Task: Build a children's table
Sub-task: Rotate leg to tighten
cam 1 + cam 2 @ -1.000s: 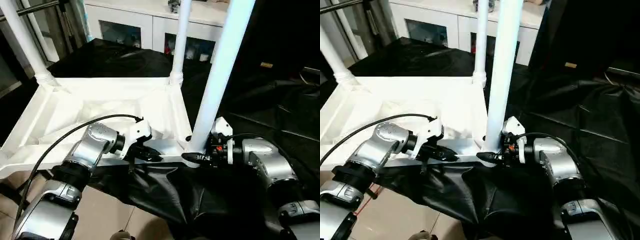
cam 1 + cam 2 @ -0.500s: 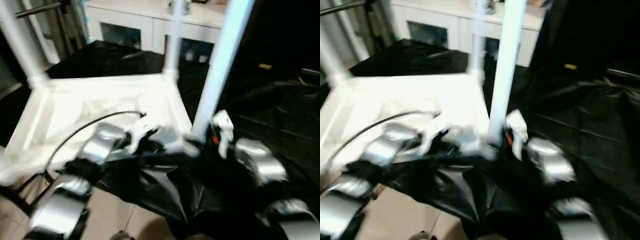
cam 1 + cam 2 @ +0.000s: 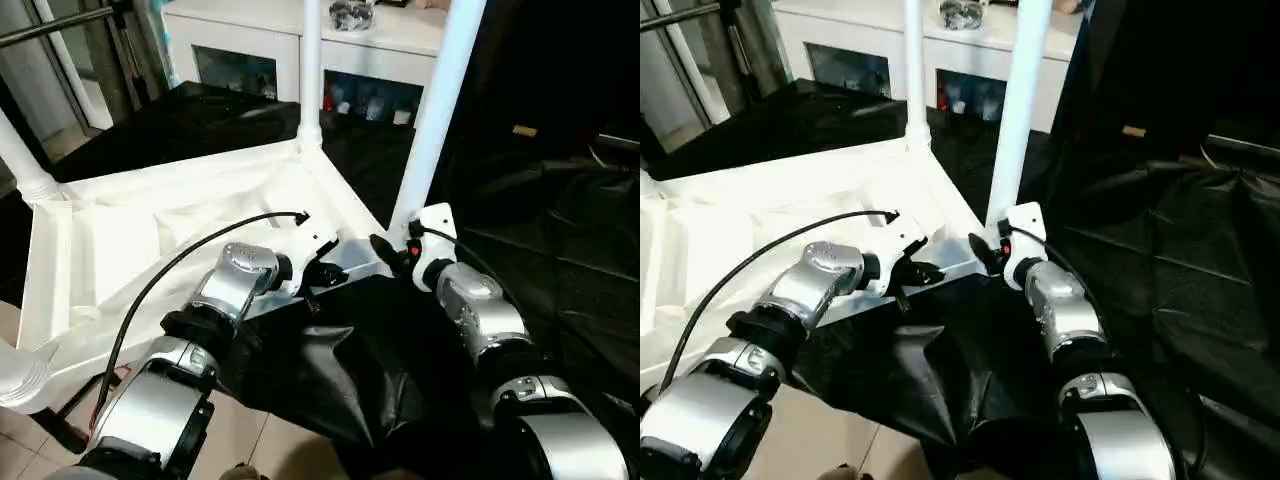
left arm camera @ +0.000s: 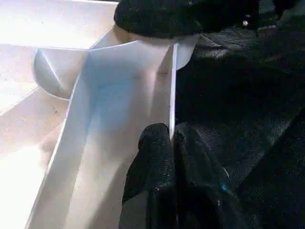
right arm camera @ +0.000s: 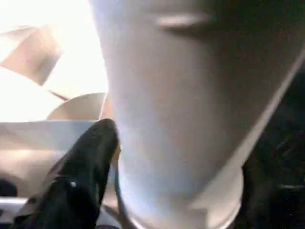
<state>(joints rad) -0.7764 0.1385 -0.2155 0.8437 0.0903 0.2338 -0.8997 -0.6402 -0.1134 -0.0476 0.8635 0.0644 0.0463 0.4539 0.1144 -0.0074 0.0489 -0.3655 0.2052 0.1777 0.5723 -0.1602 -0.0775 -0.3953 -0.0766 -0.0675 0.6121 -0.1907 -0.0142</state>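
The white tabletop (image 3: 150, 230) lies upside down, ribbed underside up, on black cloth. Three legs stand in its corner sockets: a far one (image 3: 311, 70), one at the left (image 3: 20, 160) and the near right one (image 3: 440, 110). A fourth leg base (image 3: 15, 378) shows at the lower left. My left gripper (image 3: 322, 276) is shut on the tabletop's thin near rim (image 4: 172, 95), close to the right corner. My right gripper (image 3: 392, 255) clasps the base of the near right leg (image 5: 181, 95), with one black finger (image 5: 81, 167) on its side.
A white glass-door cabinet (image 3: 250, 50) stands behind the tabletop. Crumpled black cloth (image 3: 560, 230) covers the surface to the right and hangs over the near edge. Tiled floor (image 3: 240, 450) shows below. Metal poles (image 3: 60, 20) rise at the far left.
The tabletop has turned: its near right corner moved away from me and its left side swung nearer. Both grippers went with it, keeping their holds.
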